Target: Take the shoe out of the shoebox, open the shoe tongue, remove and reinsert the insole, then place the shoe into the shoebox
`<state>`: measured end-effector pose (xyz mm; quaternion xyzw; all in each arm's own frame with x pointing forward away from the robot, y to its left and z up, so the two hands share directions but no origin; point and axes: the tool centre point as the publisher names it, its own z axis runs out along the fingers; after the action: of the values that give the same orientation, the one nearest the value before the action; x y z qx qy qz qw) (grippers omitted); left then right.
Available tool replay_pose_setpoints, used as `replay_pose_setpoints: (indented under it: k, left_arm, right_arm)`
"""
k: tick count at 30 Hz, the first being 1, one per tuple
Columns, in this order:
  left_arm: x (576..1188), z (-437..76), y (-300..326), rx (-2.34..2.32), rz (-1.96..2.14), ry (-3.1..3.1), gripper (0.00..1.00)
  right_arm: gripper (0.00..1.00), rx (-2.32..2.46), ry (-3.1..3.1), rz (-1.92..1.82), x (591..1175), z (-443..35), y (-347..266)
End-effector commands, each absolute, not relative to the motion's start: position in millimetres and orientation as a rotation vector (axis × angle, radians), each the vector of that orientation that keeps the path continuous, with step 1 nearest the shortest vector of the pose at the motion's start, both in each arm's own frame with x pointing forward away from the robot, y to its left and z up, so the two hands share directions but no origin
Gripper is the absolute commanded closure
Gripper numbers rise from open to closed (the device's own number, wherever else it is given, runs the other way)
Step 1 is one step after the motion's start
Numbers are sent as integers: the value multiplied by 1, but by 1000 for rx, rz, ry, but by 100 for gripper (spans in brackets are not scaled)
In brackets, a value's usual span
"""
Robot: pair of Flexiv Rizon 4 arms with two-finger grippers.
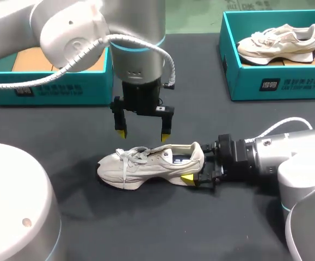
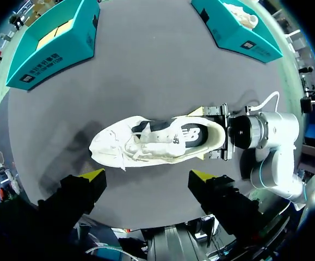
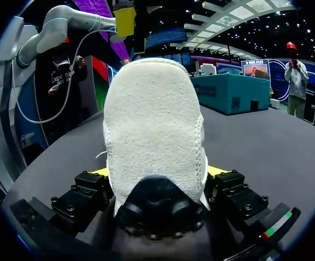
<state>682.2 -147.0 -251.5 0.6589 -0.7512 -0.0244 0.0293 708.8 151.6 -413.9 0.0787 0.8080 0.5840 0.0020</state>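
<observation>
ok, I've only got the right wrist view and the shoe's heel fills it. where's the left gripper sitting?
Observer: The left gripper hangs open above the shoe, over the laces, not touching it.
Operator: Shoe upright?
Observer: Yes, on its sole on the table, toe toward the robot's left.
Operator: Anything in the shoeboxes?
Observer: The right shoebox holds a second shoe; no shoe shows in the left shoebox, though the arm hides part of it.
</observation>
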Motion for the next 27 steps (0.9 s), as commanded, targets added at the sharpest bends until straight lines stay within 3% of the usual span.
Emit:
replay_pose_setpoints:
  k: [1,27]
  left_arm:
    - [685,-265,-167,2058,-150,-2323,0]
    - [686,-320,-192,2221,-391,-2243,0]
  right_arm:
    - [100,247,2540,1827,709,-416,156]
    - [100,247,2540,1827,709,-416,156]
